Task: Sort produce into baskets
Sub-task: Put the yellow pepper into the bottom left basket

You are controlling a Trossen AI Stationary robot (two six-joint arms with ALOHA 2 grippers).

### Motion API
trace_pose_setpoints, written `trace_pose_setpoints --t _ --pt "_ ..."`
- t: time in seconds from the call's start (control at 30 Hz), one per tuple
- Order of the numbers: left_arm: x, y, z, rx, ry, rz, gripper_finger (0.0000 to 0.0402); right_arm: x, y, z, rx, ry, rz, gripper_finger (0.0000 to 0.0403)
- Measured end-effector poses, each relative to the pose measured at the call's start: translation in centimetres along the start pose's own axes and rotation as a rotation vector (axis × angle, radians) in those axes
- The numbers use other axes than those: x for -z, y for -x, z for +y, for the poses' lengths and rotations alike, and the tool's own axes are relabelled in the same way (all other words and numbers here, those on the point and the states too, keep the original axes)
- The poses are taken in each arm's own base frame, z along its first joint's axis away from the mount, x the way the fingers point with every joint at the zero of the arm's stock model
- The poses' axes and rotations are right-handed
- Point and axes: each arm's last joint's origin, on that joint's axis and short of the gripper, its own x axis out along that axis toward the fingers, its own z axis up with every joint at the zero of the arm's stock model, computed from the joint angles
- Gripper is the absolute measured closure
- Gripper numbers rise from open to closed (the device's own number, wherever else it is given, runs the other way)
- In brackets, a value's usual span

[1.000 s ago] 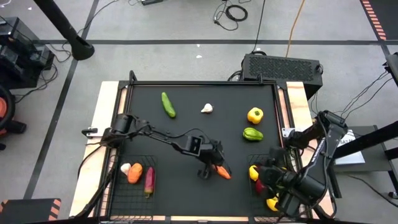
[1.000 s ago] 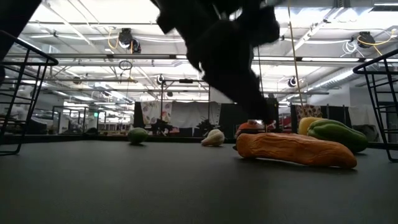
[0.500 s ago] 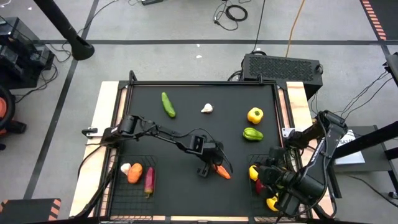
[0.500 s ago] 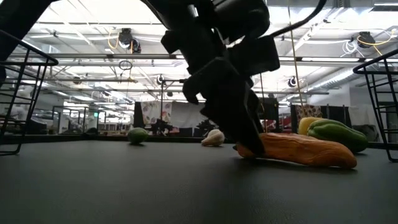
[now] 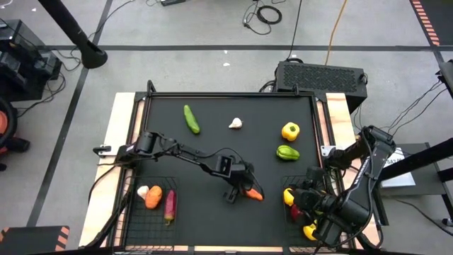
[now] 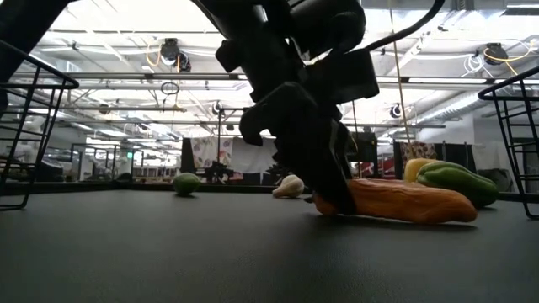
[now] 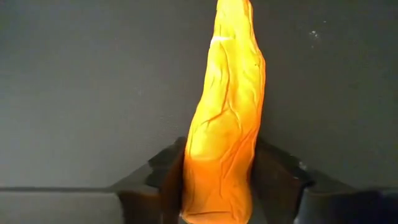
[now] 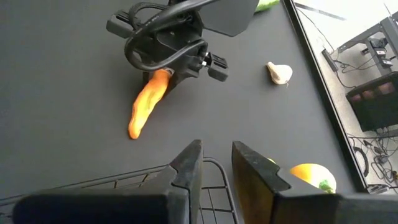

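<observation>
Orange and ridged, the carrot [image 7: 224, 118] lies flat on the black worktop [image 5: 212, 142] with its thick end between the jaws of the left gripper [image 5: 239, 193], whose fingers [image 7: 163, 177] press against both its sides. The carrot's thin end points away from that gripper. Beyond the carrot, toward the far edge of the worktop, lie a white garlic [image 5: 236, 123], a green cucumber [image 5: 191, 119], a yellow pepper [image 5: 290, 130] and a green pepper [image 5: 287, 152]. To the carrot's left stands the left basket [image 5: 145, 219], holding three pieces. To its right, the right gripper [image 8: 216, 167] hangs over the right basket [image 5: 294, 212], jaws nearly closed on nothing, above a lemon [image 8: 309, 174].
</observation>
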Motion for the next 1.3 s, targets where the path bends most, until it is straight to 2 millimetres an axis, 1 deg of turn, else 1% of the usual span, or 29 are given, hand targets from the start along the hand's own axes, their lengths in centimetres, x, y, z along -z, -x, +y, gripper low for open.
trace_pose_setpoints --t 0.13,0.2,0.27,0.33,0.4,0.57,0.7,0.77,0.87,0.93,1.03,1.17,1.3 --pt "-0.1 0.1 -0.5 0.009 0.008 0.012 0.0249 0.0 0.0 0.0 0.0 0.0 0.0 0.0325" --pt "-0.1 0.8 -0.9 0.019 0.035 0.035 0.0244 0.0 0.0 0.0 0.0 0.001 0.0 0.0325" --pt "-0.5 2.0 -1.4 0.025 0.077 0.042 0.0237 0.0 0.0 0.0 0.0 0.001 -0.001 0.0325" --pt "-1.0 4.1 -2.3 0.037 0.121 0.07 0.0233 0.0 0.0 0.0 0.003 0.002 -0.006 0.0325" --pt "-1.9 6.5 -3.3 0.046 0.156 0.073 0.0233 -0.1 0.0 0.0 0.011 0.005 -0.021 0.0325" --pt "-3.2 13.0 -7.3 0.094 0.245 0.116 0.0232 -0.1 0.0 -0.1 0.015 0.02 -0.027 0.0325" --pt "-3.2 18.0 -11.1 0.136 0.281 0.127 0.0232 -0.1 0.0 -0.1 0.015 0.02 -0.028 0.0325" --pt "-2.7 20.0 -13.0 0.16 0.308 0.156 0.0232 -0.1 0.0 -0.1 0.015 0.02 -0.028 0.0325" --pt "-1.9 22.4 -15.8 0.185 0.342 0.204 0.0231 -0.1 0.0 0.0 0.014 0.019 -0.031 0.0325" --pt "-1.2 23.6 -17.6 0.197 0.371 0.242 0.0231 -0.1 0.0 0.0 0.017 0.017 -0.043 0.0325" --pt "-0.4 24.5 -20.2 0.208 0.41 0.302 0.0231 -0.1 0.0 0.0 0.018 0.017 -0.047 0.0325" --pt "0.9 25.1 -23.6 0.206 0.412 0.372 0.0231 -0.2 0.0 0.1 0.01 0.017 -0.051 0.0325" --pt "2.5 25.1 -26.0 0.171 0.463 0.454 0.0231 -0.2 0.0 0.1 0.008 0.015 -0.052 0.0325"
